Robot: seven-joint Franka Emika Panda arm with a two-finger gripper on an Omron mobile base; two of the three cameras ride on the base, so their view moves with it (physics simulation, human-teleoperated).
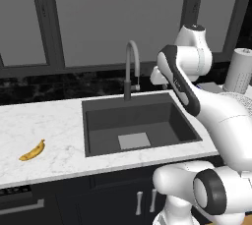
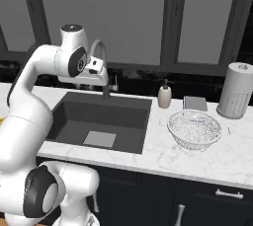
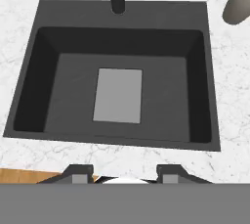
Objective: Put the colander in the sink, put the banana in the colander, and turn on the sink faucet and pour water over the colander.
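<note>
The dark grey sink (image 1: 162,126) is set in the white marble counter and holds nothing; its lighter square patch (image 3: 118,95) shows on the bottom. The grey gooseneck faucet (image 1: 131,67) stands behind it, with no water running. The yellow banana (image 1: 32,151) lies on the counter far left of the sink. The white speckled colander (image 2: 194,129) sits upright on the counter to the right of the sink (image 2: 123,116). My gripper (image 3: 124,173) hangs above the sink's front edge, open and holding nothing, well apart from colander and banana.
A beige soap dispenser (image 2: 164,95) stands between sink and colander. Behind the colander lie a flat grey pad (image 2: 195,103) and a tall paper towel roll (image 2: 237,91). Dark windows and a black backsplash close the counter's far side.
</note>
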